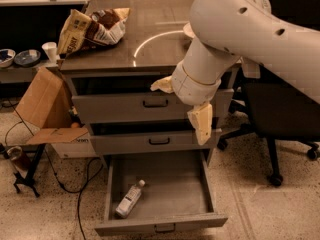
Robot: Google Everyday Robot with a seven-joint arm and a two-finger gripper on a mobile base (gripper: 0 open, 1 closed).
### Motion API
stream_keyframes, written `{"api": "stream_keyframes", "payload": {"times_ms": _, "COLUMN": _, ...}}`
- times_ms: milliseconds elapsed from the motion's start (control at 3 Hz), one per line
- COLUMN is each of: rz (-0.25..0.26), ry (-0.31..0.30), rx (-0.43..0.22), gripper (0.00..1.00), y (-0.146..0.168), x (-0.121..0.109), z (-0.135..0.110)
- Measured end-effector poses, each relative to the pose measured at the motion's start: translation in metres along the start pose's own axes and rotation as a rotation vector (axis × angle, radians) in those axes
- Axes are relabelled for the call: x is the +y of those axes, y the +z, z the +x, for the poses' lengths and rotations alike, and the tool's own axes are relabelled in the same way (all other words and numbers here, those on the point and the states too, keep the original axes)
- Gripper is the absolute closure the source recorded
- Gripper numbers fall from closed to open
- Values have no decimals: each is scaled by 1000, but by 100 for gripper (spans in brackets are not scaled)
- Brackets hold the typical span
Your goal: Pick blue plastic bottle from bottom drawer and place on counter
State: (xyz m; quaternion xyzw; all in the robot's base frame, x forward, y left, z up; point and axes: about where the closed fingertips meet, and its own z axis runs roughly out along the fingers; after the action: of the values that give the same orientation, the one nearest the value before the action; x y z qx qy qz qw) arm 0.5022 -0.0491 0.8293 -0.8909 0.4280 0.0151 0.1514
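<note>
The blue plastic bottle (130, 199) lies on its side on the left part of the floor of the open bottom drawer (160, 227), cap toward the back. My gripper (178, 114) hangs in front of the two upper drawers, well above the bottle, with its pale fingers (201, 124) spread open and empty. My big white arm reaches in from the upper right and hides part of the counter (150, 49) with its pale arc mark.
A crumpled chip bag (92, 29) lies on the counter's left rear. A white bowl (188, 30) peeks out behind my arm. A cardboard box (42, 101) stands left of the cabinet, with cables on the floor. A black office chair (280, 109) stands at the right.
</note>
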Motion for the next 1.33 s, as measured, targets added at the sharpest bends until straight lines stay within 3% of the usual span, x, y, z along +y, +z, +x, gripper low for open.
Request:
{"api": "stream_keyframes", "payload": {"times_ms": 333, "rz": 36, "ry": -67, "rx": -46, "gripper": 0, "y": 24, "x": -11, "z": -3}}
{"api": "stream_keyframes", "payload": {"times_ms": 667, "rz": 80, "ry": -232, "rx": -159, "gripper": 0, "y": 91, "x": -35, "z": -20}}
{"api": "stream_keyframes", "payload": {"times_ms": 1000, "rz": 61, "ry": -439, "rx": -252, "gripper": 0, "y": 173, "x": -55, "z": -43}}
{"api": "stream_keyframes", "payload": {"times_ms": 1333, "rz": -25, "ry": -620, "rx": -298, "gripper": 0, "y": 263, "x": -62, "z": -67}}
